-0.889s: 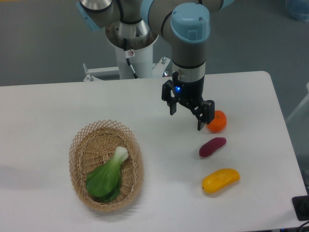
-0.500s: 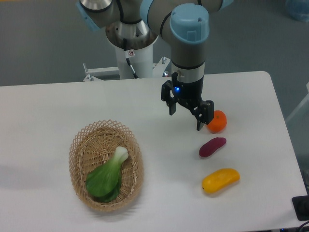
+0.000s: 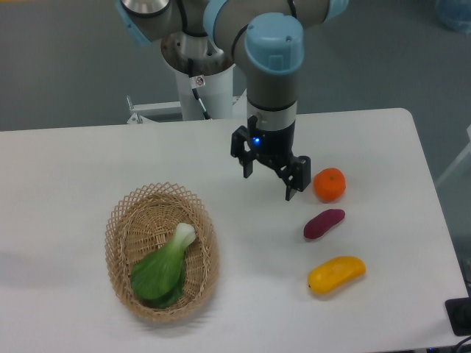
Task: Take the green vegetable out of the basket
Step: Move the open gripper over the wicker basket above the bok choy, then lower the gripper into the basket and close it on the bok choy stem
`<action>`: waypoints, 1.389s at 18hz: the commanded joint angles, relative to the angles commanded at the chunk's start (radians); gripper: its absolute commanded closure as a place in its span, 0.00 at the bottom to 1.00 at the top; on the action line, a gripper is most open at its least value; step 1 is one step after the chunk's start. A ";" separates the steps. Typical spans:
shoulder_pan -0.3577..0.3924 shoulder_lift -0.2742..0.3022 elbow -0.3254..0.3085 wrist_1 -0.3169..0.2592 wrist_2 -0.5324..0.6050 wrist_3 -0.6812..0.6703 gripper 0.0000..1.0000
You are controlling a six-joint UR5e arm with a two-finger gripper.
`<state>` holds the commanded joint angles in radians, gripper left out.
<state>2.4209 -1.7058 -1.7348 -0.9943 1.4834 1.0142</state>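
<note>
White counter [image 3: 88, 162] bearing, at right, an orange fruit [image 3: 329, 184], a purple oblong vegetable [image 3: 324, 223] and a yellow oblong fruit [image 3: 336, 273].

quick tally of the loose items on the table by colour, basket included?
green: 1, vegetable
tan: 1, basket
orange: 1, round fruit
purple: 1, oblong piece
yellow: 1, oblong fruit
total: 5

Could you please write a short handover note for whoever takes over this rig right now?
Gripper: open, empty, above the table between the basket and the orange.
Green vegetable: lying in the basket, white stem end toward the far rim, untouched.
Done: nothing grasped yet.
Left: move over the basket, lower, close on the vegetable, lift it out.
Also on the table: a purple vegetable and a yellow fruit.
</note>
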 joint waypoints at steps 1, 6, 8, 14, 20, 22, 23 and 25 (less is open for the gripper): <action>-0.022 -0.003 -0.014 0.026 0.002 -0.035 0.00; -0.107 -0.058 -0.049 0.101 0.006 -0.241 0.00; -0.135 -0.095 -0.049 0.111 0.005 -0.304 0.00; -0.201 -0.159 -0.077 0.115 0.011 -0.307 0.00; -0.252 -0.219 -0.080 0.132 0.040 -0.302 0.00; -0.258 -0.236 -0.081 0.135 0.070 -0.312 0.00; -0.266 -0.241 -0.078 0.137 0.075 -0.312 0.00; -0.270 -0.252 -0.075 0.138 0.077 -0.312 0.00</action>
<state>2.1506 -1.9573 -1.8101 -0.8560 1.5600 0.7025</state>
